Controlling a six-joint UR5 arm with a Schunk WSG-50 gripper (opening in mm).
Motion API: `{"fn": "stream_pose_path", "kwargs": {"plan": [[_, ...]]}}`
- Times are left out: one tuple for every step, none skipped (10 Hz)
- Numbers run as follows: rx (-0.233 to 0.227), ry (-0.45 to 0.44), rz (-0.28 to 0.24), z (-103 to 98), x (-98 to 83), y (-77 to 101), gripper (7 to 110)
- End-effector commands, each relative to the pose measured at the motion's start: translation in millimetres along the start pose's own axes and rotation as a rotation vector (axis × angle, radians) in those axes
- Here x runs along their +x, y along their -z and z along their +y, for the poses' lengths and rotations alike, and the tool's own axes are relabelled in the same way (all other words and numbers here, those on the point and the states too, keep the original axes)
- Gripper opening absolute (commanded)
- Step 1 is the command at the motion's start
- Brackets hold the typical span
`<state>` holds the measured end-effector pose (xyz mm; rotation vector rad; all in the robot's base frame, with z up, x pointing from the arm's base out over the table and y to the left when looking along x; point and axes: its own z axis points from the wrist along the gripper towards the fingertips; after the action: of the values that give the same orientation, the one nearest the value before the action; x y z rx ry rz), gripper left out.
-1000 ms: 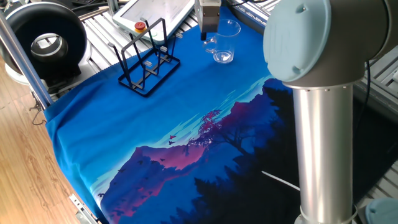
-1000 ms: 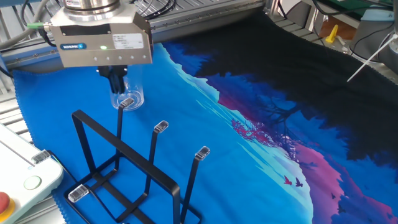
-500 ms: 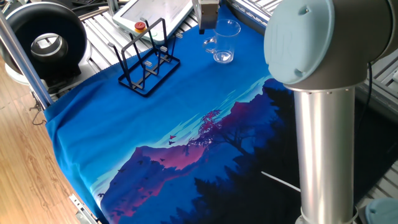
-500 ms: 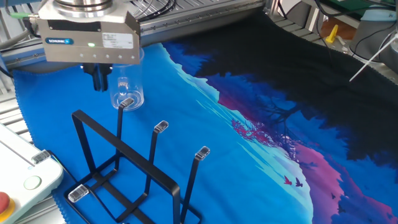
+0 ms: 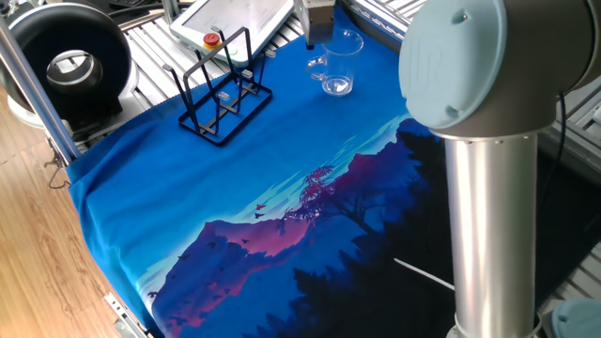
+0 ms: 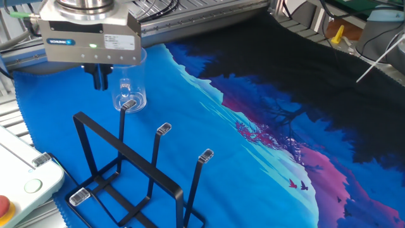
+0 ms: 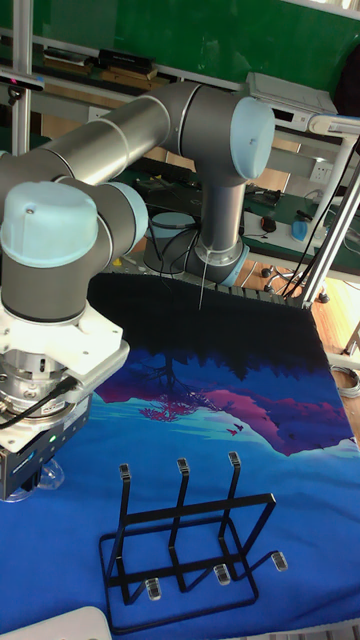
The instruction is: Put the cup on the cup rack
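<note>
The blue printed cloth (image 5: 188, 188) covers the table. Near its far corner stands the cup rack (image 5: 221, 94), upright, prongs up. The gripper (image 6: 109, 79) hangs just above and beside the cup (image 6: 128, 85), toward the cloth's edge, gripping nothing (whether its fingers are spread or closed I cannot tell). The cup stands upright on the cloth near the rack's end, so reaching it likely means sidling over its rim.

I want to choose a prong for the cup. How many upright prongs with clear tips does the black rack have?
6. On the cup rack they stand in two rows of three: in each, one prong nearest the cup, one in the middle, one at the far end. None seems hidden.
</note>
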<state>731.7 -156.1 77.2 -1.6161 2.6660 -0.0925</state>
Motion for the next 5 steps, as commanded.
{"fn": "stream_pose_path", "kwargs": {"plan": [[-0.008, 0.009, 0.004, 16.8, 3.5, -6.2, 7], [-0.011, 0.015, -0.002, 19.8, 0.8, -6.0, 7], [-0.042, 0.019, -0.04, 29.5, -9.3, -5.4, 7], [-0.064, 0.014, -0.075, 38.4, -19.9, -4.0, 7], [-0.068, 0.006, -0.082, 43.1, -25.3, -1.6, 7]]}}
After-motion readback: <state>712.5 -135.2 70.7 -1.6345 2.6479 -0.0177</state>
